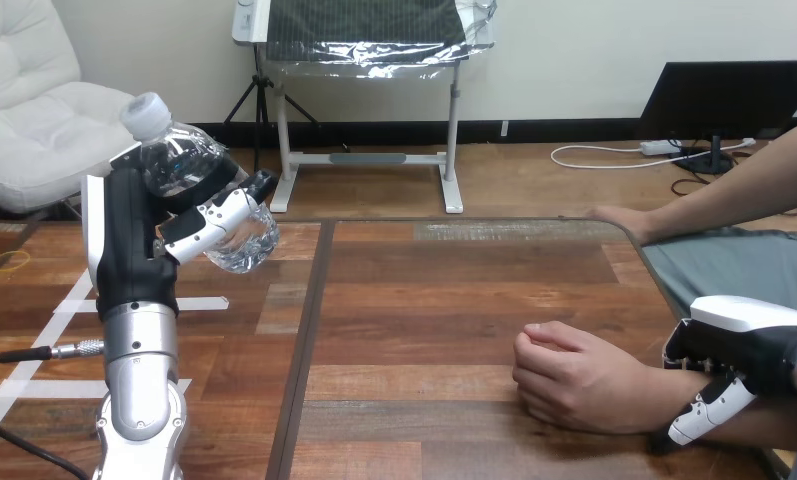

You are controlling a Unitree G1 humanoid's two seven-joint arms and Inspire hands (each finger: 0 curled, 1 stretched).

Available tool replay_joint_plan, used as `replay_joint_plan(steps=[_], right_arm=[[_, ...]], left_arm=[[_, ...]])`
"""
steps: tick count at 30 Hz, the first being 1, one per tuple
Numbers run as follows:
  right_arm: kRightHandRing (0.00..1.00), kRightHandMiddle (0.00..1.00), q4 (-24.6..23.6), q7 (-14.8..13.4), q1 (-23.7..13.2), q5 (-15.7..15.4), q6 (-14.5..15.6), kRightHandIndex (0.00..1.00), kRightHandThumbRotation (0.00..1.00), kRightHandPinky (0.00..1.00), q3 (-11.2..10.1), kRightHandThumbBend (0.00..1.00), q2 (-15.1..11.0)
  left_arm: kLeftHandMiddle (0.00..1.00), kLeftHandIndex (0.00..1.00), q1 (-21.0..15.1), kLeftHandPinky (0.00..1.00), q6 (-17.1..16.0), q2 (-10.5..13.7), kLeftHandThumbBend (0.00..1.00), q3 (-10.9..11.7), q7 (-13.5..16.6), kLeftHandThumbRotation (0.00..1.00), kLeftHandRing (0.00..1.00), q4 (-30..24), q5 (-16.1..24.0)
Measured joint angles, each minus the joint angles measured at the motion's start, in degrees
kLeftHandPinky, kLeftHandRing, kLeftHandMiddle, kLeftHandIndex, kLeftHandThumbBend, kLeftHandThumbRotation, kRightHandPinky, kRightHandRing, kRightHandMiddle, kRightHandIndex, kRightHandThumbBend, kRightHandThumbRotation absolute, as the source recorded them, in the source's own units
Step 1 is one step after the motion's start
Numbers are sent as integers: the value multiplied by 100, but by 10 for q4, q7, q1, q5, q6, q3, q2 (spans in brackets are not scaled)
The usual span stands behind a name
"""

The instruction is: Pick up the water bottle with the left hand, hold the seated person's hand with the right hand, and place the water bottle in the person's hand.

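Grips the water bottle [189,165] with the left hand [134,240], fingers curled round the clear body: clenched on it, not released. Holds it raised well above the desk [424,300], far to the left of the person's near hand [574,380] and higher than it. Carries it tilted, with the cap [144,112] up and turned away from the person's near hand, and the base lower and turned toward it.

Rests the right hand [739,335] just to the right of the person's near hand, over the person's wrist [652,398], with fingers curled down round the near side of it. Looks like a grasp closing on the wrist. Stands much nearer to the person's near hand than the left hand does.

Finds the person's near hand lying on the desk as a closed fist, knuckles to the left, toward the bottle. Finds the person's far hand [619,218] beyond it, flat at the far edge of the desk.

Seems to have the pick-up done and the hold of the wrist still closing, with only the handover left after that. Calls for moving the bottle to the right and down, roughly along its own long axis, base first. Calls also for an open palm, since a closed fist cannot take a bottle. Risks knocking the knuckles if lowered too early.
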Motion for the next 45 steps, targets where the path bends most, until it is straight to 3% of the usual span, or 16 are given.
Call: replay_joint_plan(steps=[19,36,45], right_arm=[[32,40,0,37,2,44,2,41,36,26,-14,91,0],[34,42,-5,54,4,67,1,44,40,28,-28,96,0],[36,44,-18,76,4,81,6,48,34,30,-36,97,0]], left_arm=[[37,41,0,27,0,0,57,0,0,0,31,0,-2],[37,41,0,26,0,0,57,0,0,0,31,0,-2],[37,41,0,26,0,0,57,0,0,0,31,0,-2]])
